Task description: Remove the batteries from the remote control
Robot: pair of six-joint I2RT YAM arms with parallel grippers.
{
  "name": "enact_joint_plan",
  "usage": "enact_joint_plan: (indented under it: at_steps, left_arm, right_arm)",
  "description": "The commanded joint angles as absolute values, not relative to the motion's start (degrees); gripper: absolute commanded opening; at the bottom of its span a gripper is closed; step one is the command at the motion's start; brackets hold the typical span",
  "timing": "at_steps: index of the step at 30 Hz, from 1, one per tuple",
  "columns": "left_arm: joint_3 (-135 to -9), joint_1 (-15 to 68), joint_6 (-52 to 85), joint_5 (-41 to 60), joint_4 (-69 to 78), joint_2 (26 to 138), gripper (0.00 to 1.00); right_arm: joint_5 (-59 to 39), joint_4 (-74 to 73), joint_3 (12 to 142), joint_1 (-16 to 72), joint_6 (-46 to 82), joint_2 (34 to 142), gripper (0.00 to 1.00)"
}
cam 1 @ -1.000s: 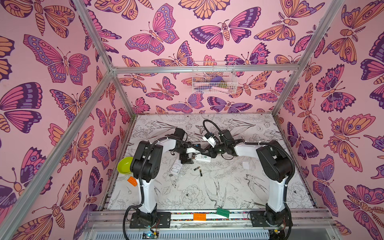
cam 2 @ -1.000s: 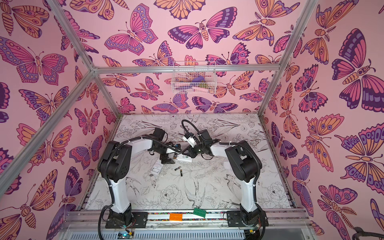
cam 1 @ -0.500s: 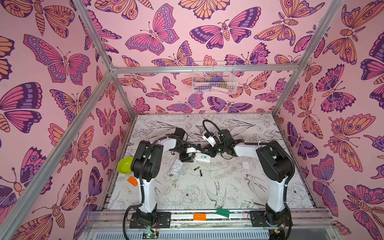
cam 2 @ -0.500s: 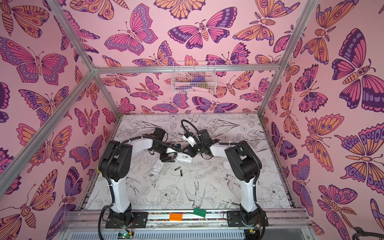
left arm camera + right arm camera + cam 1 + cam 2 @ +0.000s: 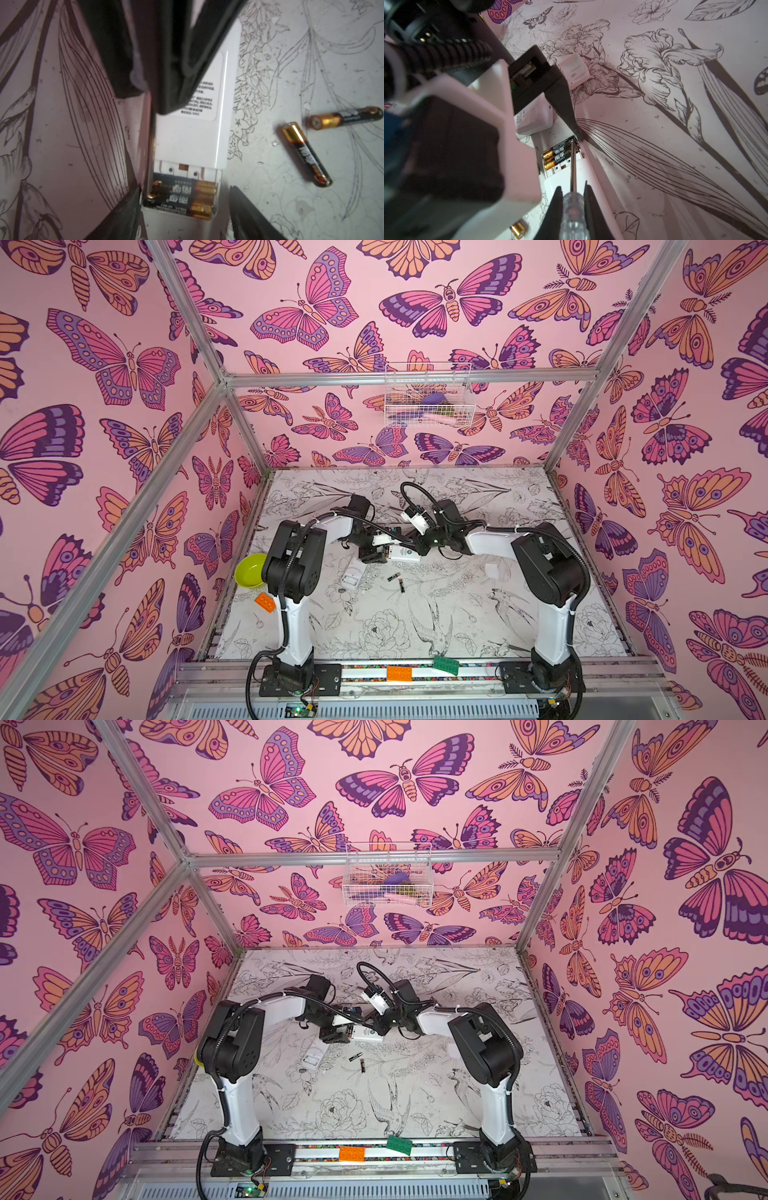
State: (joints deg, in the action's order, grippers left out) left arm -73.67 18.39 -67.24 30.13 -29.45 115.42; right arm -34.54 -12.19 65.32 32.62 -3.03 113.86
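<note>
Two loose batteries (image 5: pixel 394 577) lay in both top views near the middle of the counter (image 5: pixel 478 614), at an angle to each other and not touching, just on the front-edge side of the white remote (image 5: pixel 403 554). Both arms met over the remote: the left fingers (image 5: pixel 372 556) at its left end, the right fingers (image 5: pixel 420 545) at its right end. A second white unit (image 5: pixel 353 574) lay just left of the loose batteries (image 5: pixel 355 1057). A green bowl (image 5: pixel 250 570) and an orange brick (image 5: pixel 265 602) sat at the left edge of the counter.

Left wrist view: the remote (image 5: pixel 193 137) lay label side up with its compartment open. Two seated batteries (image 5: pixel 182 197) lay side by side inside it. The left fingers (image 5: pixel 124 214) stood released and spread, straddling the compartment end. One finger touched the side of the remote and the other stood just clear of it. The two loose batteries (image 5: pixel 305 153) lay on the counter beside the remote.

Right wrist view: the right fingers (image 5: pixel 556 207) were clenched on the clear handle of a screwdriver (image 5: pixel 573 216). Its metal shaft reached across the remote (image 5: pixel 562 182) to the seated batteries (image 5: pixel 557 154). The tip met the end of the batteries, close beside one left finger (image 5: pixel 564 104).
</note>
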Motion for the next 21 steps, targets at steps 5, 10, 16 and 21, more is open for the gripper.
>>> enact_joint_plan:
  at_steps: [5,10,16,21]
  left_arm:
    - [-72.65,18.11,-68.57,25.18,-32.52,118.98,0.62]
    - [-72.76,18.02,-68.38,25.39,-32.48,119.00,0.59]
    - [-72.51,17.98,-68.58,25.69,-32.50,118.75,0.59]
    - [-72.48,17.93,-68.63,25.66,-32.44,118.74,0.59]
  right_arm:
    - [-30.71,-10.38,63.19,34.15,-4.16,113.73,0.00]
    - [-41.08,-6.11,64.94,33.22,-3.42,115.66,0.00]
    - [-54.75,-8.98,67.04,29.85,4.30,117.33,0.00]
    - [-52.05,-9.15,67.77,28.98,8.08,115.20,0.00]
